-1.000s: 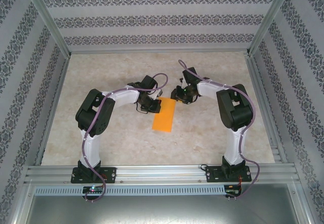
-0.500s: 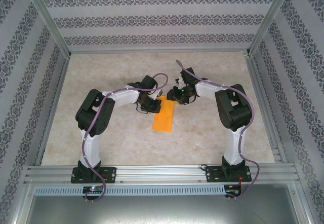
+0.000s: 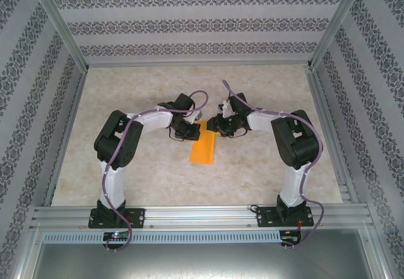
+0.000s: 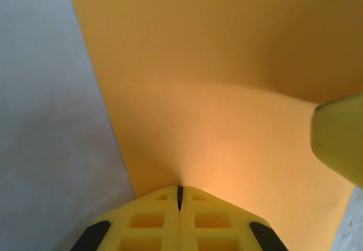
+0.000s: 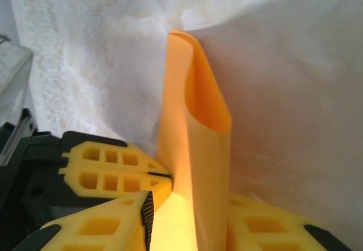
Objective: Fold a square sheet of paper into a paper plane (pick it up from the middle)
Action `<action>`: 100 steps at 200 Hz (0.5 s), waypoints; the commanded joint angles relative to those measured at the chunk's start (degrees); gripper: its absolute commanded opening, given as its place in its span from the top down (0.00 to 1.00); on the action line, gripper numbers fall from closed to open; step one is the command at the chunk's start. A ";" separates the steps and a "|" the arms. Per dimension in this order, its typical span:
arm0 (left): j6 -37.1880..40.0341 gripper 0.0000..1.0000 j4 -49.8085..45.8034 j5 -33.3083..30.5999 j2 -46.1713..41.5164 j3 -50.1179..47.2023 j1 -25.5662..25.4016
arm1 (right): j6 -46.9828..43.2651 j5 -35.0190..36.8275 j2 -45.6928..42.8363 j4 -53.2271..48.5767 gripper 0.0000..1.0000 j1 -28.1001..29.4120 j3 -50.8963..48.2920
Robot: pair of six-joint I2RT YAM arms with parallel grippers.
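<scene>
The left claw [image 3: 184,131] sits just left of the middle of the worktop [image 3: 126,89]. It is pressed fully together. The left wrist view shows its two yellow tips meeting on the sheet of paper [image 3: 203,148], in from its left edge, so it seems to be pinning the sheet in place.

The orange sheet lies at the middle of the worktop as a narrow strip running from between the two claws toward the near edge. From above, the near end looks to be resting flat. At the far end, the right wrist view shows the paper doubled over on itself in a soft, rounded loop that has not been pressed flat.

The right claw [image 3: 215,126] is at the strip's far right side, close to the left claw. Its jaws are partly spread and straddle the looped paper, one on each side. The paper seems to touch both jaws, but I cannot tell whether they are squeezing it or only bracketing it.

The step in hand looks like the first lengthwise fold, with one half of the sheet laid over the other. Next, the loop needs flattening into a sharp crease. That calls for the left claw to hold the edges matched while the right claw presses down and runs along the bend. If the pinned sheet slips, the halves will go askew and the centre line will be off.
</scene>
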 commanded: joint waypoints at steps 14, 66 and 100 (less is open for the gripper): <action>-0.57 0.91 -1.91 -4.31 2.85 -2.14 1.31 | 2.09 -3.17 -2.99 6.16 0.67 0.26 -2.91; -1.82 0.79 -2.68 -1.21 -1.02 0.10 1.33 | 2.96 -3.24 -3.51 8.06 0.87 -0.15 -4.61; -3.19 0.66 -3.58 -0.95 -6.05 1.58 1.51 | 6.72 -5.44 -4.46 12.05 0.98 -0.57 -5.13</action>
